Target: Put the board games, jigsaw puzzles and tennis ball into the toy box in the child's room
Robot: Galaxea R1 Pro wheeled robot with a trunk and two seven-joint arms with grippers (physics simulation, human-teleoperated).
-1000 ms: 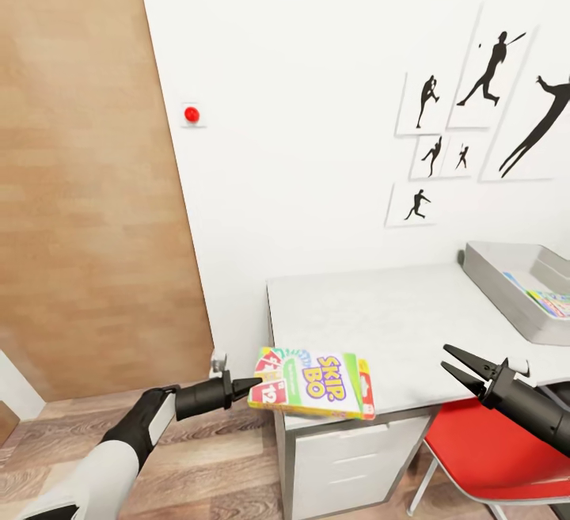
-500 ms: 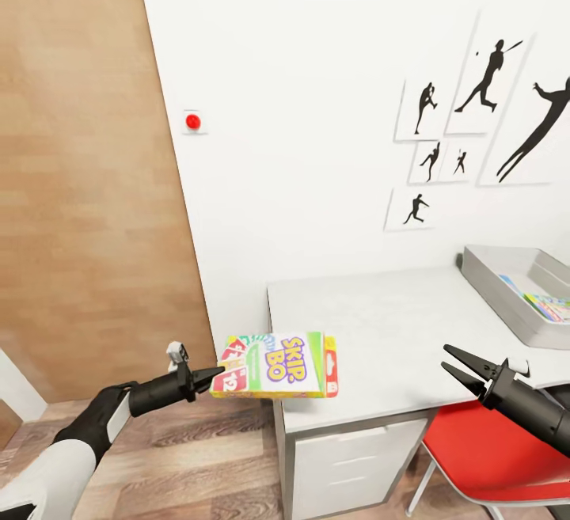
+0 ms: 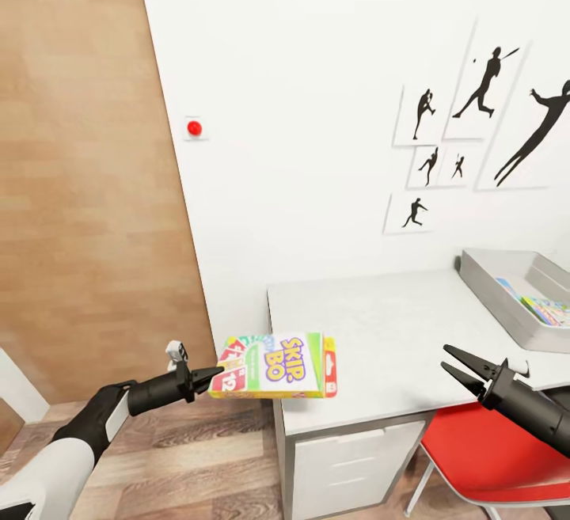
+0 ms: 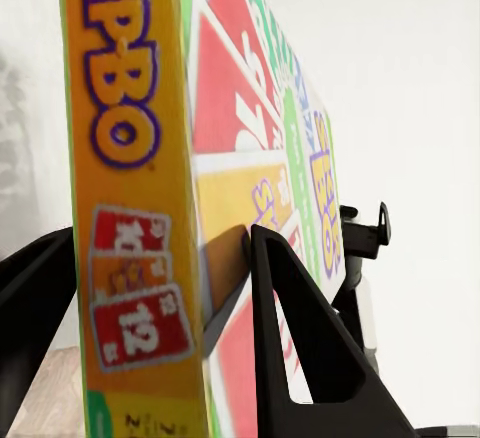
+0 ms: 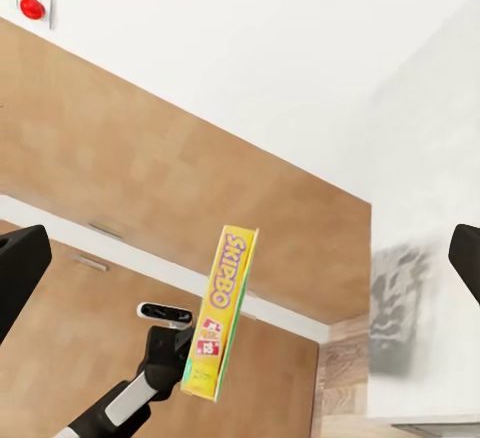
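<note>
The left tool (image 3: 212, 378), at the lower left of the frame, is pinching the near edge of the yellow-green-orange board game (image 3: 277, 366). The left wrist view shows one black finger on each face of the box (image 4: 130, 208). A second ago the box sat further right, overlapping the worktop's front corner. Since then the arm has moved it left and slightly up in the frame, and over the last half second it has hardly moved. It now hangs level in the air, with only its right end over the corner of the worktop (image 3: 380, 330).

The toy box (image 3: 514, 298) stands at the right edge of the frame on the worktop, well apart from the game, with some bright flat things already inside. So this game is further from its goal than it was. My guess is the operator is repositioning before carrying it across.

The right tool (image 3: 457, 368), at lower right above the red chair (image 3: 483, 449), is spread and holding nothing.
</note>
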